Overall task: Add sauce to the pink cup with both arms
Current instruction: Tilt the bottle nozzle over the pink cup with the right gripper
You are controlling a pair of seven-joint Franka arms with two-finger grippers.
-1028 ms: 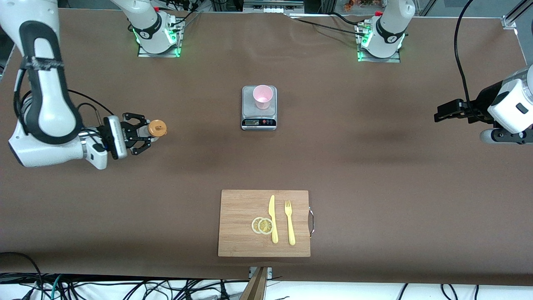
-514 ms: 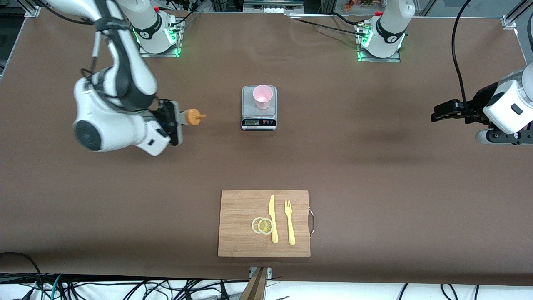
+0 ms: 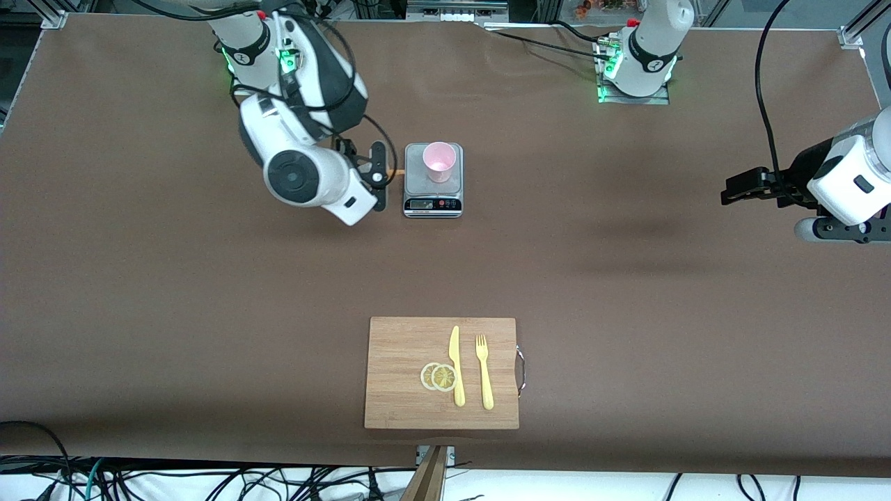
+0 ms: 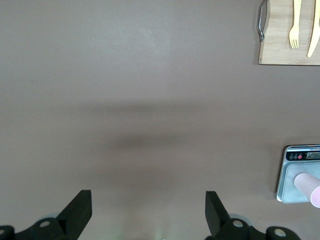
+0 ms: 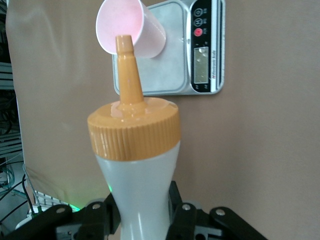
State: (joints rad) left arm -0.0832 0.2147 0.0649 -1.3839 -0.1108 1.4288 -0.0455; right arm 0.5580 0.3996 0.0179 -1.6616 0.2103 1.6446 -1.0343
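Note:
The pink cup (image 3: pixel 440 161) stands upright on a grey scale (image 3: pixel 432 203) mid-table; it also shows in the right wrist view (image 5: pixel 130 35) and at the edge of the left wrist view (image 4: pixel 311 185). My right gripper (image 3: pixel 380 175) is shut on the sauce bottle (image 5: pixel 137 175), over the table beside the scale on the right arm's side. The bottle's orange nozzle (image 5: pixel 127 65) points toward the cup's rim; in the front view only the nozzle tip (image 3: pixel 398 172) shows. My left gripper (image 3: pixel 727 192) is open and empty, waiting over the left arm's end of the table; it also shows in its wrist view (image 4: pixel 147 205).
A wooden cutting board (image 3: pixel 397 348) lies near the front camera, with a yellow knife (image 3: pixel 455 365), a yellow fork (image 3: pixel 484 372) and two lemon slices (image 3: pixel 438 376) on it. Both arm bases stand along the table's edge farthest from the front camera.
My right arm has swung from its end of the table to beside the scale, carrying the bottle, whose nozzle now points at the cup. The left arm has barely moved.

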